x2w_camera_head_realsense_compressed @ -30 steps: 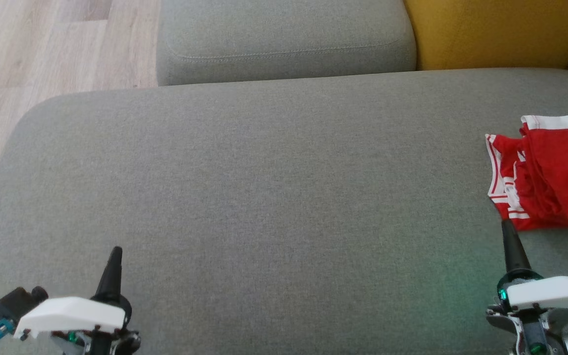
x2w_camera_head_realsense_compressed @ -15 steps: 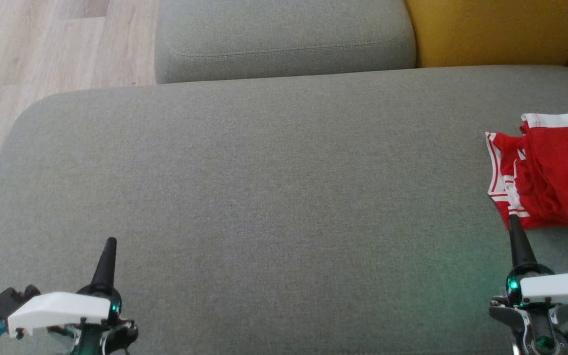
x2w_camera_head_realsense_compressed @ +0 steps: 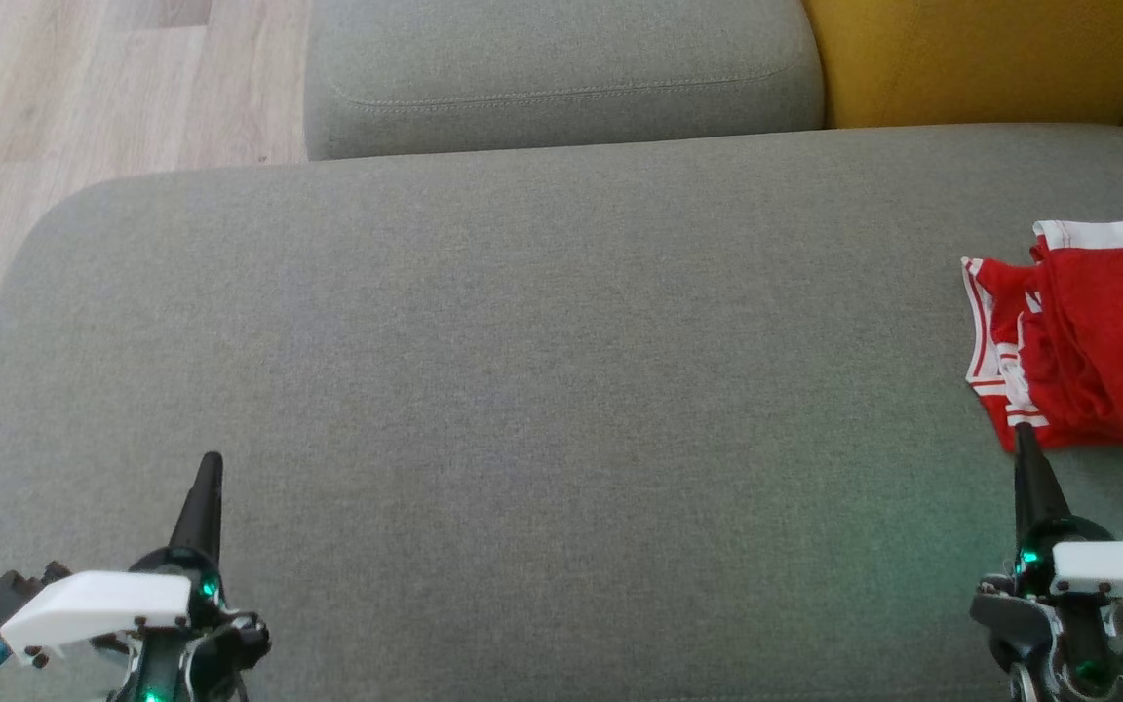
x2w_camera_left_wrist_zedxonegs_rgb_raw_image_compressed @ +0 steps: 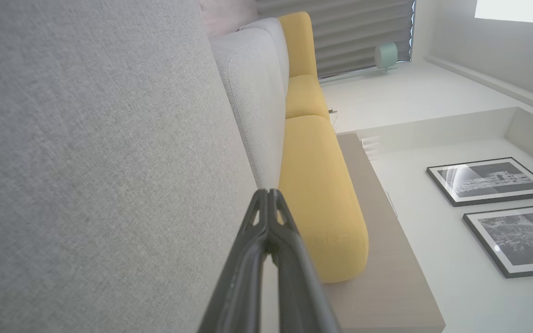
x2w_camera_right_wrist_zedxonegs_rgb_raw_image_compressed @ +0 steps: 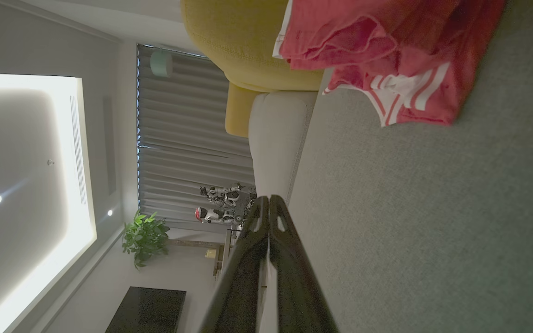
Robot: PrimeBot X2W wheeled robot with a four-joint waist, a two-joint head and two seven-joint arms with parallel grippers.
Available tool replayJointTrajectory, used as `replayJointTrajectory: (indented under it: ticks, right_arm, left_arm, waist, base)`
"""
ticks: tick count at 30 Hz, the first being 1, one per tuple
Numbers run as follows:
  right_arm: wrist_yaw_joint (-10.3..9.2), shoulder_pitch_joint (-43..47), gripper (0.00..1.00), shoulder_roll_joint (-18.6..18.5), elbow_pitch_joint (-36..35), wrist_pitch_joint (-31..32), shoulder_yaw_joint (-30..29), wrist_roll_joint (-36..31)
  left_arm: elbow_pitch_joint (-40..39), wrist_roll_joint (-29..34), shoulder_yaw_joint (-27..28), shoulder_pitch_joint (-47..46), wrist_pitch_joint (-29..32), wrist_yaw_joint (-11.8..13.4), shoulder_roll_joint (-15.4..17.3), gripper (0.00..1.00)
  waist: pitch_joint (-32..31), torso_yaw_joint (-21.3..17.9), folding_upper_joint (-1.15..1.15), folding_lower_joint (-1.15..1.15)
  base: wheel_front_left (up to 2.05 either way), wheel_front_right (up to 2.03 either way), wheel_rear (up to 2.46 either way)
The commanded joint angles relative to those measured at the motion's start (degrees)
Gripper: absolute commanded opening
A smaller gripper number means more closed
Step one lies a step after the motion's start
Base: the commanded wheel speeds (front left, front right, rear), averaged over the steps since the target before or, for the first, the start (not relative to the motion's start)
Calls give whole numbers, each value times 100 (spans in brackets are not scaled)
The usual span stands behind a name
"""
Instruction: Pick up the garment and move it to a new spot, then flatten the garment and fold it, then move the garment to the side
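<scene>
Red garment (x2w_camera_head_realsense_compressed: pixel 1098 331) lies folded on the sofa (x2w_camera_head_realsense_compressed: pixel 561 390), striped hem facing left; left hand (x2w_camera_head_realsense_compressed: pixel 210 460) and right hand (x2w_camera_head_realsense_compressed: pixel 1024 441) closed, empty.

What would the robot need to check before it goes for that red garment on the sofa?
1. Red garment located: ok, folded at the seat cushion's right end.
2. Whole outline seen: cannot tell, it runs off the head view's edge.
3. Open right gripper for grasping: not ok, fingers shut.
4. Reach: ok, the head view shows the right gripper's fingertips at the garment's lower edge.
5. Free left gripper: ok, shut on nothing.
6. Spot for flattening: ok, broad grey cushion left of the garment.
</scene>
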Motion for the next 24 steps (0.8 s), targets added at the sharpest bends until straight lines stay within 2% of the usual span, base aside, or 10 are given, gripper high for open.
replayJointTrajectory:
  ticks: [1, 16, 24]
  right_arm:
    - [-4, -377, 0, -36, -153, 27, 70, 175]
    - [-4, -520, 0, -39, -7, 63, 12, 1174]
    - [-4, -520, 0, -38, -7, 64, 11, 1173]
  left_arm:
    - [-160, -156, 199, -386, 42, -58, 26, 0]
    - [-86, -1117, 404, -550, 223, -200, -54, 0]
    - [-87, -1117, 404, -550, 223, -200, -54, 0]
  waist:
    - [3, -1, 0, 0]
    - [40, -15, 0, 0]
    - [40, -15, 0, 0]
  base:
    - [0, 0, 0]
    - [0, 0, 0]
    - [0, 0, 0]
